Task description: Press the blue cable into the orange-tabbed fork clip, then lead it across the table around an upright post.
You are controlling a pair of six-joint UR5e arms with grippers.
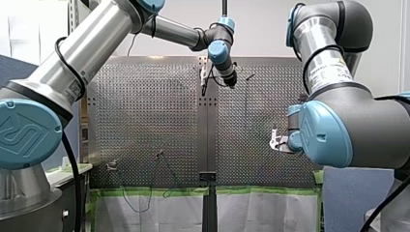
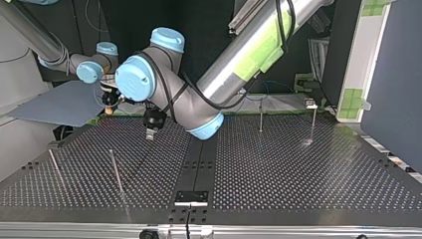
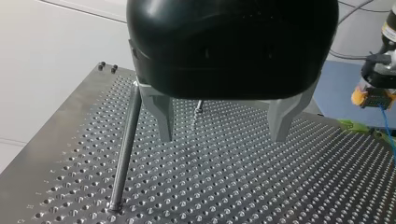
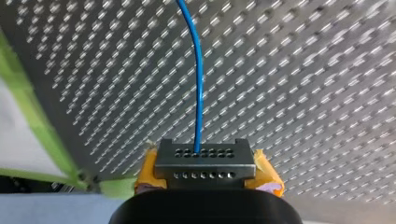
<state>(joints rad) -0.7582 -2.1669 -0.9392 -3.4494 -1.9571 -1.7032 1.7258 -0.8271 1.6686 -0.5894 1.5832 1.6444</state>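
Observation:
The blue cable [image 4: 199,88] runs away over the perforated plate from my right gripper [image 4: 204,154], whose yellow-padded fingers are shut on its end. In the top view my right gripper [image 2: 108,105] hangs at the plate's back edge, left of the middle. My left gripper [image 3: 224,135] hovers above the plate with its metal fingers [image 3: 164,116] wide apart and nothing between them. An upright post [image 3: 125,149] stands just beside one finger. The left wrist view also shows my right gripper [image 3: 373,95] with the cable [image 3: 388,135] hanging from it. I cannot make out an orange-tabbed clip.
Thin upright posts [image 2: 115,172] [image 2: 55,169] [image 2: 260,115] stand on the perforated table [image 2: 298,174]. A small fixture [image 2: 311,103] tops a post at the top view's back right. Green tape [image 1: 145,192] edges the plate. A black bracket [image 2: 191,196] sits at the seam.

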